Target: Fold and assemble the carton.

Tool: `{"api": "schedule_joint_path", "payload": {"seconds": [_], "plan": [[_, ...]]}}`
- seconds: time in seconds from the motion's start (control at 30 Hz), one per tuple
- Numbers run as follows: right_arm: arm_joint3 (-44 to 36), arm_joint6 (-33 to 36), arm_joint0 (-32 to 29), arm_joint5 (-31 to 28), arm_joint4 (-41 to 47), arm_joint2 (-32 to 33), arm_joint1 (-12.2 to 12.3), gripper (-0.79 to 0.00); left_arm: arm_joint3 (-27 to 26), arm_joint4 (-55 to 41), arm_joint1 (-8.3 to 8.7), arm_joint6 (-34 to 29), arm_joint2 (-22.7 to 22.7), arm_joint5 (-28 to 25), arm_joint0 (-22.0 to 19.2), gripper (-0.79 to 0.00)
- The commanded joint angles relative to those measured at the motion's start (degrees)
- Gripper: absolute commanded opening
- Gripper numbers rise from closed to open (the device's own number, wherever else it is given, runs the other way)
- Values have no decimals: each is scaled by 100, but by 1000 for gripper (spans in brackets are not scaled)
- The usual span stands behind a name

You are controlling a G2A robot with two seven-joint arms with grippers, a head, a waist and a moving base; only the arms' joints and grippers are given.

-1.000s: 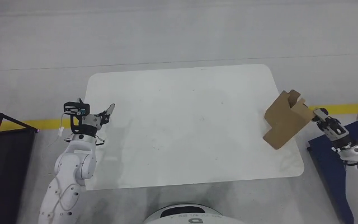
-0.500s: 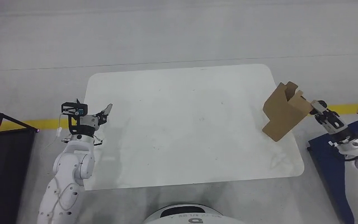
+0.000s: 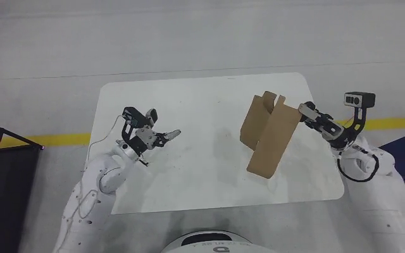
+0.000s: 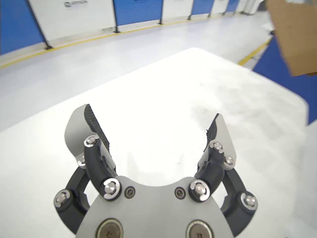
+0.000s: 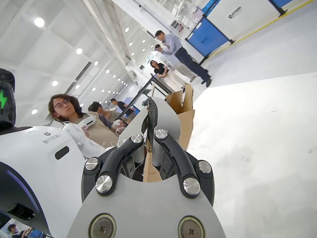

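Observation:
The brown carton (image 3: 269, 136) hangs partly opened and tilted above the right half of the white table (image 3: 209, 183), its flaps pointing toward the far edge. My right gripper (image 3: 305, 108) is shut on the carton's right edge; in the right wrist view its fingers (image 5: 158, 115) pinch a cardboard sheet, with the carton (image 5: 184, 115) stretching beyond them. My left gripper (image 3: 169, 135) hovers open over the table's left part with nothing between its fingers (image 4: 92, 122). The carton (image 4: 293, 33) hangs far off in the left wrist view.
A yellow floor line (image 3: 44, 140) runs past both sides of the table. A dark stand (image 3: 12, 183) sits at the left, a blue surface (image 3: 398, 142) at the right. Bare tabletop lies between the grippers.
My right gripper has carried the carton from beyond the table's right edge inward over the right half. My left gripper has moved from the left edge toward the middle.

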Motion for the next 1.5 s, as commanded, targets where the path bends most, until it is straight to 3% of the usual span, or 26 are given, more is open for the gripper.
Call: {"api": "schedule_joint_path", "payload": {"seconds": [0.0, 0.07, 0.13, 0.43, 0.57, 0.67, 0.8, 0.97, 1.23, 1.3, 1.33, 1.4, 1.43, 1.47], "plan": [[-57, 72, 116, -12, 28, -122, -13, -785, 174, -984, -13, -330, 155, -381, -167, 0], [-97, 78, 198, -7, -45, -227, -24, -785, 298, -1423, -11, -743, 277, -552, -359, 0], [-97, 78, 198, -7, -45, -227, -24, -785, 270, -1037, 4, -1048, 254, -193, -556, 0], [-97, 78, 198, -7, -45, -227, -24, -785, 288, -1212, -5, -955, 262, -187, -526, 0], [-324, 235, 224, 150, 385, -649, -70, -785, 759, -3605, -50, -1279, 591, -862, -562, 0], [-249, 348, 511, 263, 278, -1056, -98, -785, 1133, -5442, -48, -2193, 921, -1126, -879, 0], [-300, 455, 905, 369, 220, -1596, -134, -785, 1447, -7041, -30, -3512, 1310, -1325, -1310, 0], [-294, 458, 1307, 372, -74, -2008, -137, -785, 1642, -7544, -25, -4617, 1707, -1566, -1752, 0], [-208, 363, 1712, 277, -214, -2396, -98, -785, 1642, -7748, 37, -4660, 2241, -1524, -2036, 0], [-181, 349, 1782, 263, -231, -2453, -80, -785, 1627, -7784, 67, -4646, 2358, -1538, -2070, -219], [-156, 333, 1812, 247, -259, -2473, -71, -785, 1621, -7820, 84, -4629, 2411, -1555, -2082, -419], [-115, 290, 1859, 204, -316, -2508, -51, -785, 1626, -7875, 123, -4583, 2496, -1601, -2101, -625], [-97, 265, 1875, 179, -341, -2524, -41, -785, 1620, -7875, 144, -4557, 2534, -1628, -2111, -785], [-82, 248, 1889, 163, -377, -2538, -30, -785, 1611, -7884, 165, -4529, 2574, -1655, -2121, -785]]}}
